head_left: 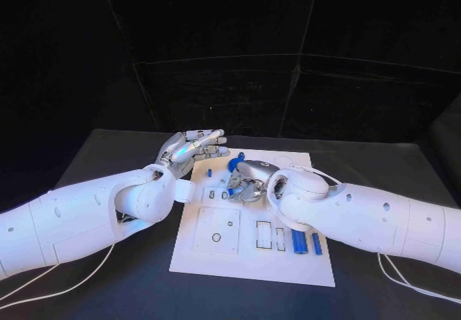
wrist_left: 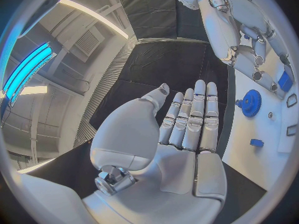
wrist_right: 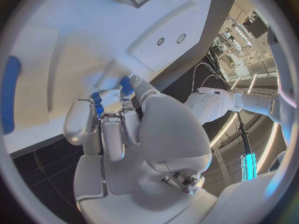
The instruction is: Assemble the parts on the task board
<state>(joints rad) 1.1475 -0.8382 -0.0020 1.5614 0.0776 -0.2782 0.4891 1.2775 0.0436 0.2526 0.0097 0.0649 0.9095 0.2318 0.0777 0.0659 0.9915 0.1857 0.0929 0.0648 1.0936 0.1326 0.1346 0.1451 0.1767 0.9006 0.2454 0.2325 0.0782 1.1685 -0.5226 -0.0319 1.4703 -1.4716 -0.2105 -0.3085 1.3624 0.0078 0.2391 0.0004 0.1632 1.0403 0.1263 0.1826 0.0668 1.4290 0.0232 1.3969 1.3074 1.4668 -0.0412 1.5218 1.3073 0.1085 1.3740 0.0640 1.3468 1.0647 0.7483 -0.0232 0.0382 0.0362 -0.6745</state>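
Hands over board

Worktop (head_left: pixel 115 147) carried the board (head_left: pixel 288 263). Left hand (head_left: pixel 190 147) was open and released at the board's far left edge, holding nothing. Right hand (head_left: pixel 248 179) pinched a small blue part (wrist_right: pixel 126 86) over the board. Gear (wrist_left: pixel 251 102) and two blue pegs (head_left: pixel 306 243) lay on the board.

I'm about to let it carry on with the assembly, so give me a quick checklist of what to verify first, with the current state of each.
1. Right hand has a part: ok, its fingers pinch a small blue part over the board.
2. Left hand clear of the work: ok, it is open, palm sideways, at the board's far left edge, holding nothing.
3. Blue gear seated on the board: cannot tell.
4. Spare blue pins within reach: ok, two lie at the board's near right.
5. Held part lined up with its slot: cannot tell, the hand hides it.
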